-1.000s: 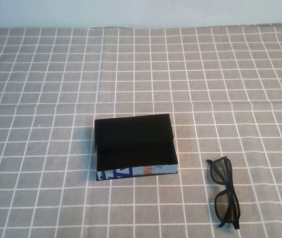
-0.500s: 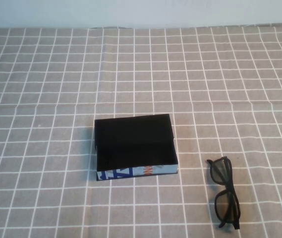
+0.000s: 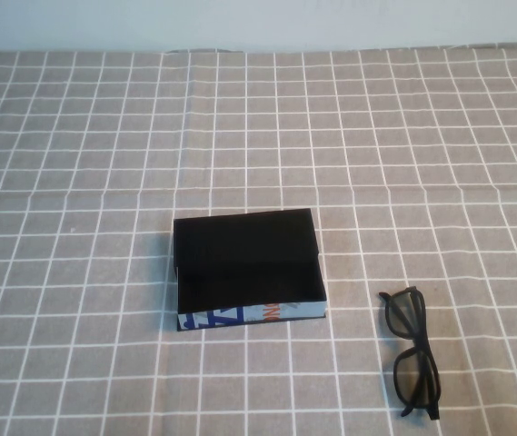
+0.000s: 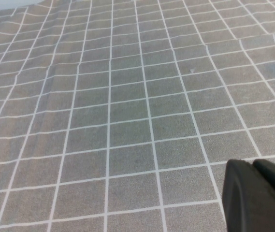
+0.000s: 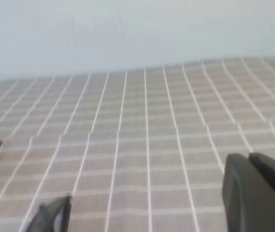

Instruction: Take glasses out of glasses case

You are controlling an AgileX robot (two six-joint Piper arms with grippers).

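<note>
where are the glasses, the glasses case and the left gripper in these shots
glasses (image 3: 410, 352), high view, on the frame between the two lenses
glasses case (image 3: 247, 265), high view, on the black interior
left gripper (image 4: 259, 195), left wrist view, on the dark finger at the picture's corner

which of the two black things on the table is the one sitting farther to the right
The glasses. They lie on the checked cloth to the right of the open black case, apart from it. The left gripper and right gripper show only in their wrist views.
</note>
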